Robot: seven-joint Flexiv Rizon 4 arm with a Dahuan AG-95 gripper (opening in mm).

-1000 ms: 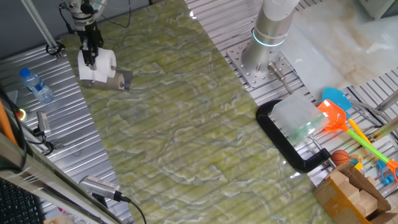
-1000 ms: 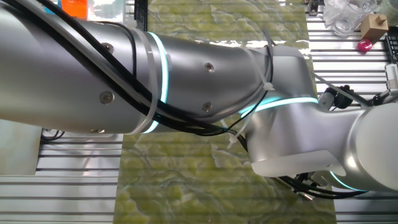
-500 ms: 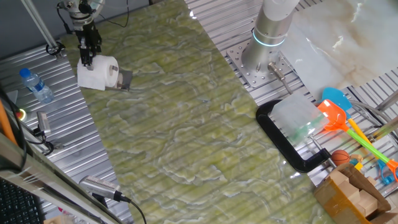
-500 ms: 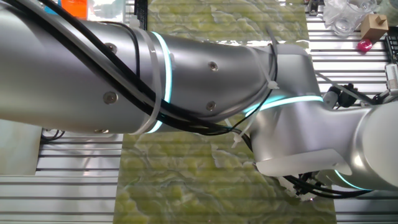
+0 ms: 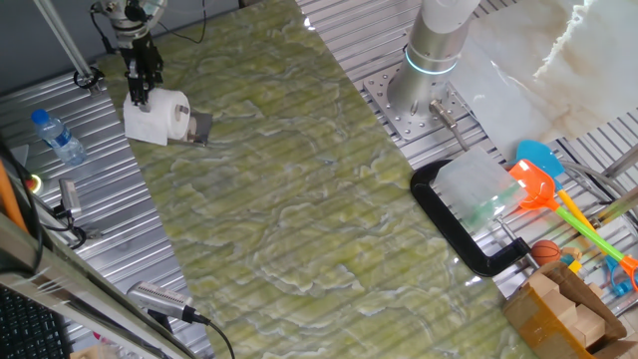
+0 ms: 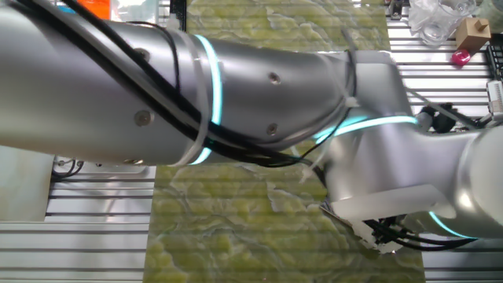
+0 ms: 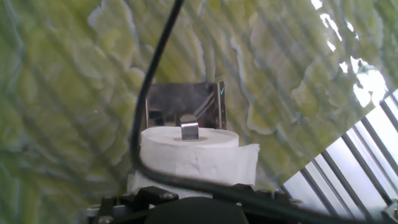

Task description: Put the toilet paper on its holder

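Observation:
The toilet paper [image 5: 159, 115] is a white roll lying at the far left of the green mat, threaded on the holder [image 5: 198, 127], whose dark-grey plate shows just right of it. In the hand view the roll [image 7: 189, 154] fills the lower middle. The holder's rod tip [image 7: 189, 131] pokes out of the roll's core, in front of the shiny plate [image 7: 183, 104]. My gripper [image 5: 141, 92] hangs at the roll's left end, open and holding nothing. The other fixed view is filled by my arm [image 6: 236, 102], which hides most of both things.
A clear water bottle [image 5: 56, 135] lies on the ribbed metal left of the roll. A black C-shaped frame [image 5: 461, 227], coloured toys [image 5: 548, 184] and a cardboard box [image 5: 563, 304] sit at the right. My arm's base [image 5: 429, 95] stands at the back.
A second ago my gripper was less open around the roll at the holder. It has since opened wider; the roll stays on the holder.

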